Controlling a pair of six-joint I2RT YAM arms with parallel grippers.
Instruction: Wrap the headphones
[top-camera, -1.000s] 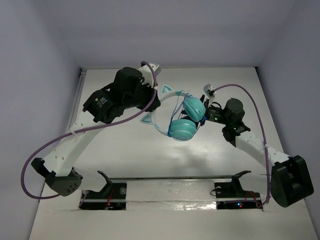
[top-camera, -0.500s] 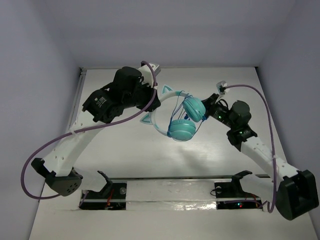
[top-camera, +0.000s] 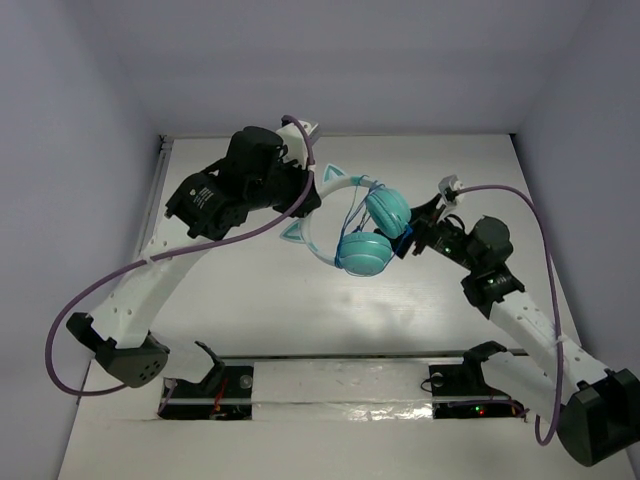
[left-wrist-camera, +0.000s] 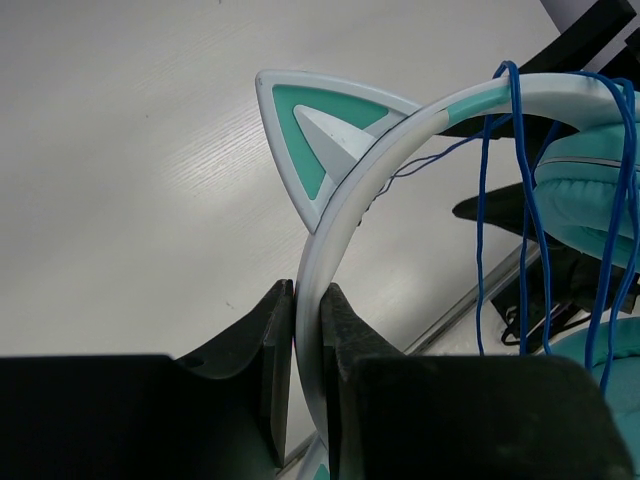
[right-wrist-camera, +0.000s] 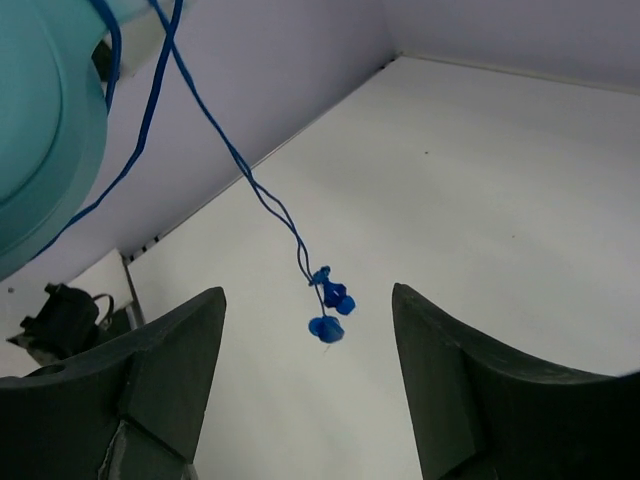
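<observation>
The teal headphones (top-camera: 365, 250) hang above the table with both round ear cups close together. My left gripper (top-camera: 305, 203) is shut on the pale headband (left-wrist-camera: 340, 210), just below one cat-ear point (left-wrist-camera: 320, 130). Several strands of thin blue cord (left-wrist-camera: 483, 200) run over the headband by the ear cup (left-wrist-camera: 590, 200). My right gripper (top-camera: 415, 235) is open just right of the cups. In the right wrist view the cord's loose end with its blue plug (right-wrist-camera: 330, 305) dangles between my open fingers (right-wrist-camera: 310, 330), touching neither. An ear cup (right-wrist-camera: 40, 130) fills the upper left.
Thick purple robot cables (top-camera: 255, 228) loop over both arms. White walls enclose the table at the back and sides (top-camera: 160, 150). A metal rail with two black mounts (top-camera: 345, 355) runs along the near edge.
My right arm's wrist has swung right and nearer, with its gripper still beside the ear cups. My left gripper has carried the headphones slightly toward the far side.
</observation>
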